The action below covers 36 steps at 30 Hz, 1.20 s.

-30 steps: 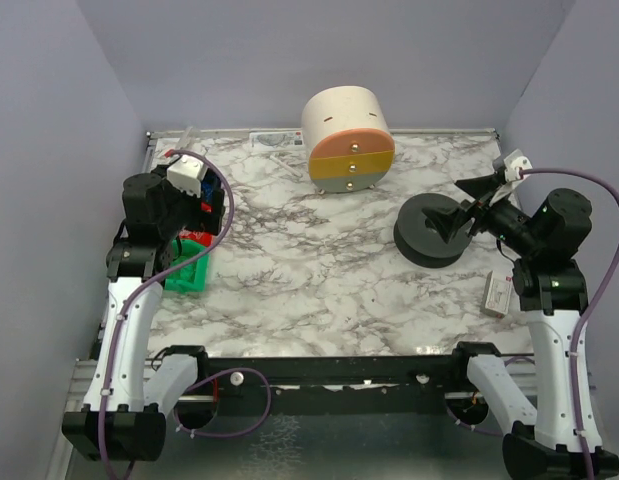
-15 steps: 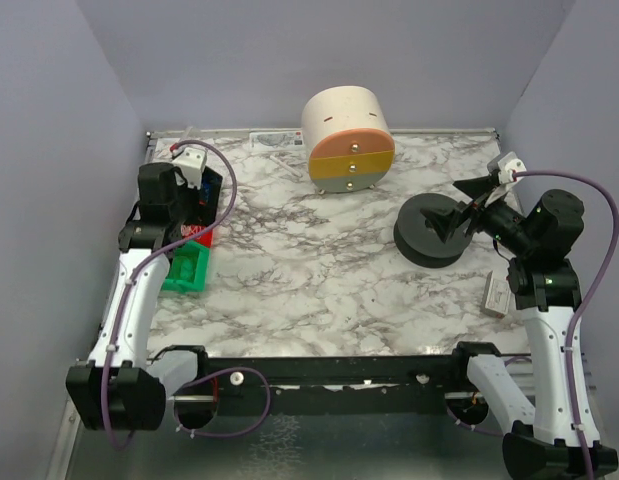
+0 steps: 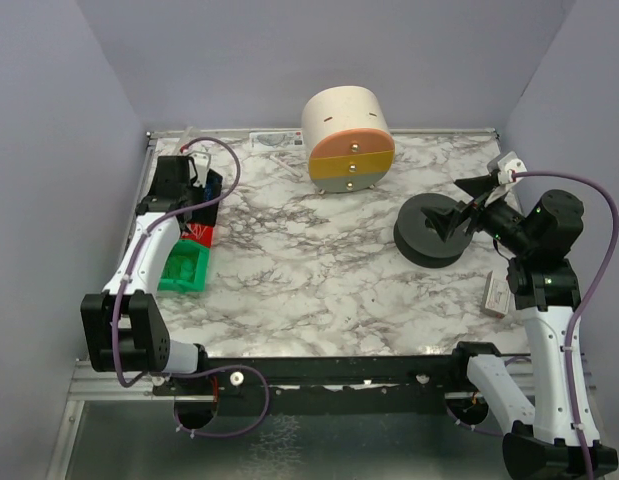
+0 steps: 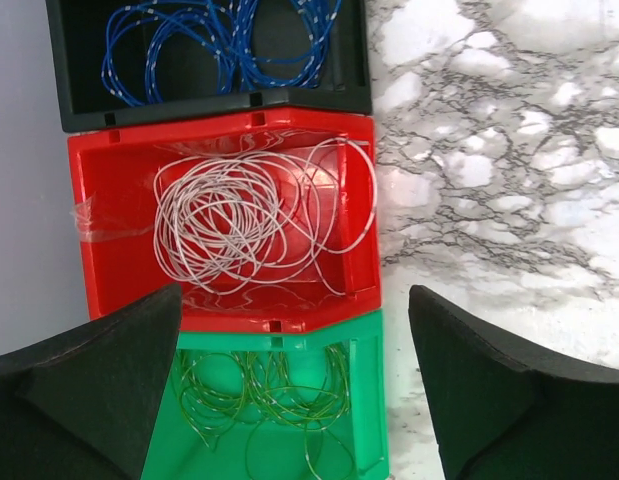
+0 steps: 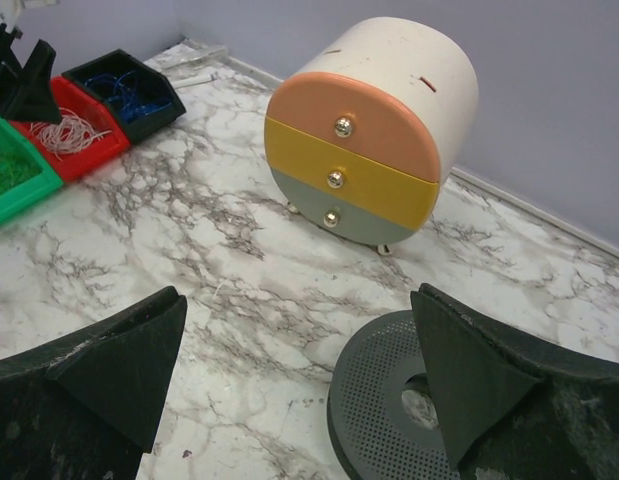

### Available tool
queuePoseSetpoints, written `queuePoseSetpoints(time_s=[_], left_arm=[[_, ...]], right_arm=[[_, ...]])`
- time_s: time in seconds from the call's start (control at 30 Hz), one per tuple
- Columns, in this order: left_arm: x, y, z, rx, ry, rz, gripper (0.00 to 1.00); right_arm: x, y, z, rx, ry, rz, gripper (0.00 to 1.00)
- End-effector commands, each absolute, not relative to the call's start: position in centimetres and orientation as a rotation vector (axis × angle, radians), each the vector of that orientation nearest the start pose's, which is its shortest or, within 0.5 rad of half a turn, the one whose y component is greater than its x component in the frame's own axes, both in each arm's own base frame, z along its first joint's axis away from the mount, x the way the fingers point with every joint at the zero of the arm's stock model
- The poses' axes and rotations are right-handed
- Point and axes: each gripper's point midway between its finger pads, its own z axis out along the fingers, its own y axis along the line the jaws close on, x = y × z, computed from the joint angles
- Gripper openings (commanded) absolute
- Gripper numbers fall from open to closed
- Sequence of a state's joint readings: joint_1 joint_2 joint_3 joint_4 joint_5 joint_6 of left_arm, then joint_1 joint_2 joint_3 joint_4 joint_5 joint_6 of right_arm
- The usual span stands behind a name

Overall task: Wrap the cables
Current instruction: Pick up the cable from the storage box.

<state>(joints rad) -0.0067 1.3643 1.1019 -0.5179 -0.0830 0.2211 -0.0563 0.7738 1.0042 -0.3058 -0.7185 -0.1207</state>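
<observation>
The cables (image 4: 251, 212) are a tangle of thin whitish wire lying in the red bin (image 4: 89, 175), between a black bin of blue wire (image 4: 224, 45) and a green bin of green wire (image 4: 264, 395). My left gripper (image 4: 294, 395) hangs open and empty above the red and green bins; in the top view it (image 3: 197, 203) is at the far left. The dark grey spool (image 3: 425, 236) lies flat at the right. My right gripper (image 3: 457, 208) is open and empty, high above the spool's right side (image 5: 384, 405).
A round cream drawer unit (image 3: 347, 138) with orange, yellow and grey drawers stands at the back centre. A small pale box (image 3: 497, 295) lies near the right arm. The purple walls close in on the left, back and right.
My left arm has lowered its gripper towards the bins, which now lie straight below it. The right arm has barely moved.
</observation>
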Motion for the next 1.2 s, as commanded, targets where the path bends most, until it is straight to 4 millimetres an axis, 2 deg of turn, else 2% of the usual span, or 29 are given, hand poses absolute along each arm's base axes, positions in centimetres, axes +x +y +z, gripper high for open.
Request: queuePoseSetpoints(time_s=[0.0,0.07,0.2,0.3,0.47,0.73,1.17], left_arm=[[38.0,4.3,17.3,0.097,2.336,0.228,0.92],[38.5,4.9,17.3,0.066,2.341,0.213,0.89],[39.6,6.2,16.1,0.014,2.401,0.160,0.80],[40.4,6.9,14.4,0.009,2.447,0.140,0.77],[41.4,7.5,12.3,-0.020,2.502,0.106,0.63],[41.6,6.2,9.8,-0.040,2.574,-0.028,0.63],[40.4,6.4,5.2,-0.101,2.698,-0.021,0.62]], right_arm=[[27.3,9.1,35.2,-0.570,1.539,0.418,1.00],[27.4,9.0,35.2,-0.570,1.540,0.416,1.00],[27.5,9.0,35.1,-0.575,1.546,0.412,1.00],[27.5,9.0,35.0,-0.578,1.554,0.414,1.00],[27.7,9.1,34.6,-0.583,1.565,0.422,1.00],[27.8,9.1,34.4,-0.588,1.574,0.431,1.00],[27.9,9.2,34.0,-0.595,1.586,0.440,1.00]])
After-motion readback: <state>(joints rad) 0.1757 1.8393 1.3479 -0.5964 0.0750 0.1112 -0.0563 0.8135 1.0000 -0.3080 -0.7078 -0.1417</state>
